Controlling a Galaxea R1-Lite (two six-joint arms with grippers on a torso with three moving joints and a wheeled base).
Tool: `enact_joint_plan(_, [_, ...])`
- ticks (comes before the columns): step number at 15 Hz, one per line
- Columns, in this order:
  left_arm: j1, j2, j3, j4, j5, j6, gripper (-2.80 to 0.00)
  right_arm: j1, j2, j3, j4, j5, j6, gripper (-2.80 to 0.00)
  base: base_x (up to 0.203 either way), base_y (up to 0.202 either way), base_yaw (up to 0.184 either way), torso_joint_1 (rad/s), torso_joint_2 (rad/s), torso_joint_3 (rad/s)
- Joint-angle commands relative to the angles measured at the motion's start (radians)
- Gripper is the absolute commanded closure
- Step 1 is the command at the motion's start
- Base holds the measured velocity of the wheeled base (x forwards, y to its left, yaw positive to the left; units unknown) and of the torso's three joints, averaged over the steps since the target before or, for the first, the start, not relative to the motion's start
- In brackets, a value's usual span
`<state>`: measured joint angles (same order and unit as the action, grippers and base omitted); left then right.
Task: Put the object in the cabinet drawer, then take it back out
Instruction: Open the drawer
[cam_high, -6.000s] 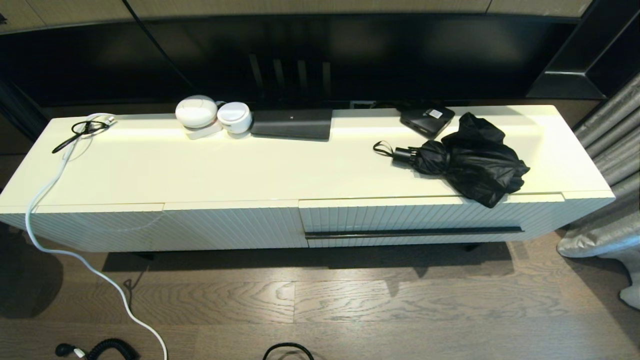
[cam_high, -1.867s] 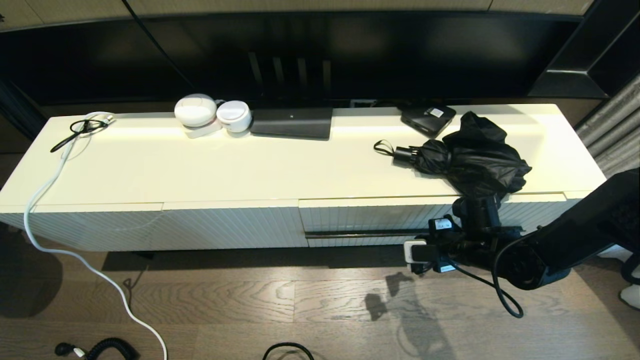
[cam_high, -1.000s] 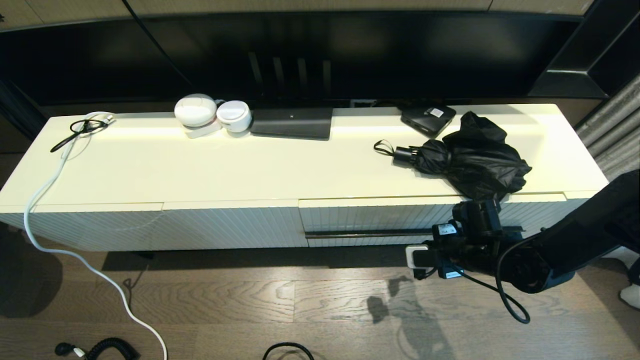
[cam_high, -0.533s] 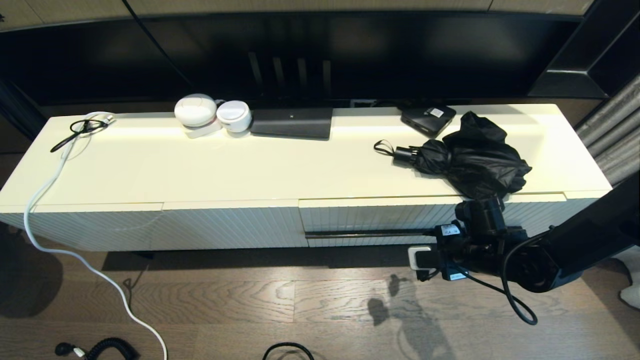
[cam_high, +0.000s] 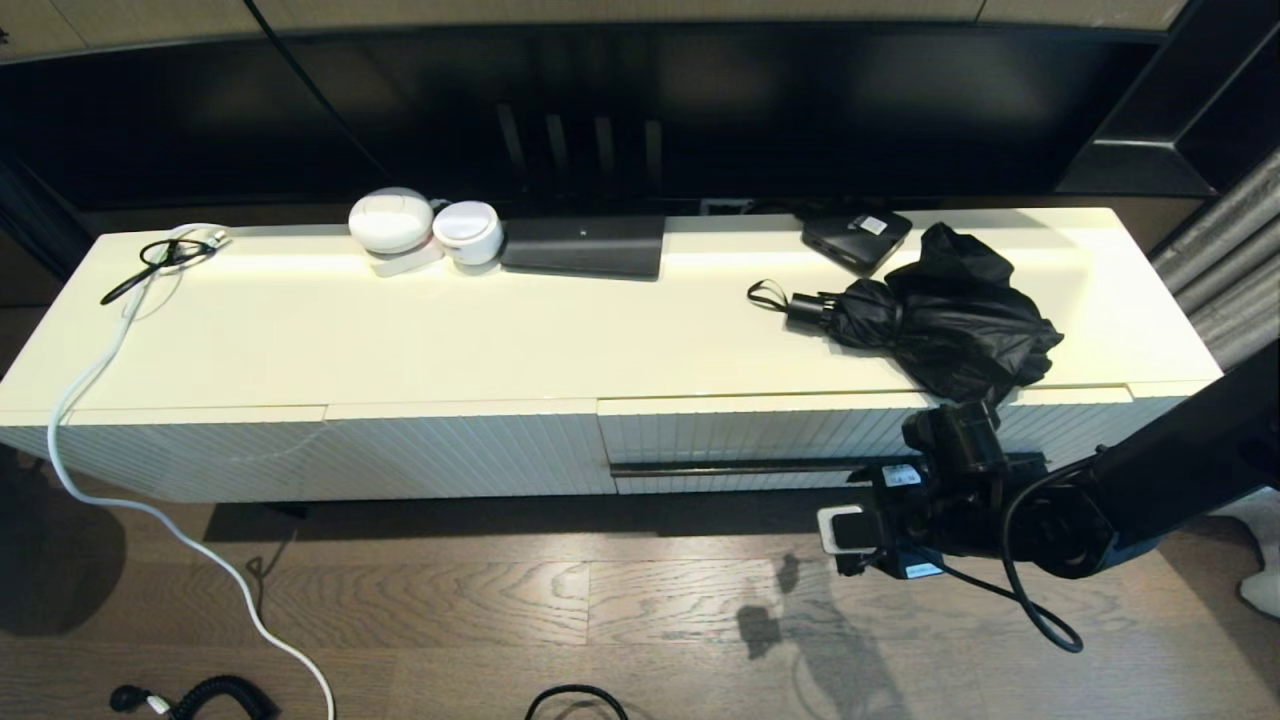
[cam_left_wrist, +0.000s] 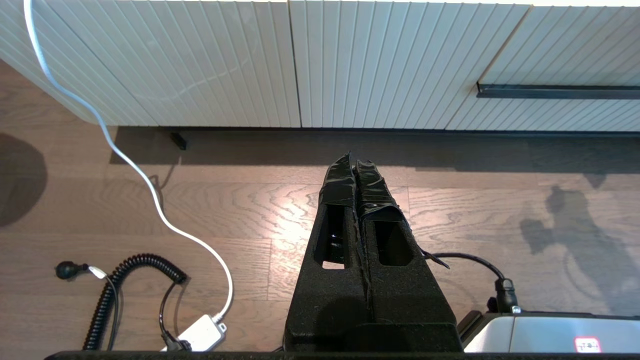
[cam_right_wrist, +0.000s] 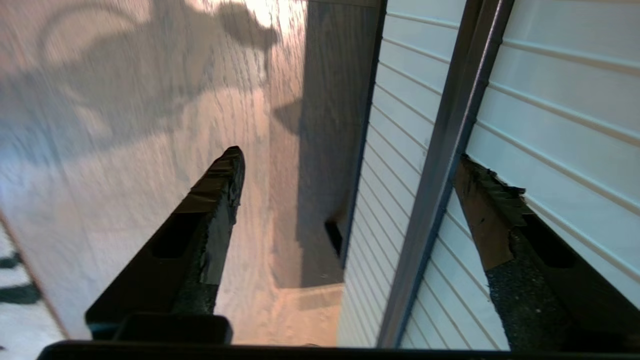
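The left gripper (cam_left_wrist: 354, 165) is parked low over the floor (cam_left_wrist: 250, 210), in front of the plain ribbed panel (cam_left_wrist: 200, 60), fingers (cam_left_wrist: 340, 185) pressed together; it has no part in the present step.

The drawer (cam_high: 760, 435) is fully closed, its front flush with that panel. Opening it is the first requirement, so nothing has been stowed.

The umbrella (cam_high: 940, 320) lies on the surface (cam_high: 450, 330) directly above the drawer, near the front edge with some fabric at the lip. It sits beside the flat black box (cam_high: 855, 238).

The right gripper (cam_right_wrist: 350, 180) is at the handle bar (cam_right_wrist: 445, 150) toward the drawer's right end. Its fingers (cam_right_wrist: 215, 190) are spread, one on each side of the bar, not clamped. This straddle likely prepares a grip for pulling.
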<state>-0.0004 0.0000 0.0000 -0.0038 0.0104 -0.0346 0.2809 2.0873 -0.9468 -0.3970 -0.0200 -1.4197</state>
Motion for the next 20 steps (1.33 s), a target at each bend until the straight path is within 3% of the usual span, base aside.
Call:
enact_joint_plan(1, [0.0,0.0,0.002,-0.001,0.0,-0.001,0.0,0.001,0.034,-0.041,0.006,-0.001,0.029,-2.8,0.0,0.0,0.0,0.0,0.0,0.0])
enact_joint_plan(8, [-0.001,0.0,0.002,-0.001,0.0,-0.001,0.0,0.0,0.124,-0.118,0.003,-0.002,0.116,-2.8,0.0,0.0,0.0,0.0,0.0,0.0])
enact_joint_plan(20, [-0.001,0.0,0.002,-0.001,0.0,-0.001,0.0,-0.012,0.192,-0.174,-0.091,0.014,0.117,-2.8,0.0,0.0,0.0,0.0,0.0,0.0])
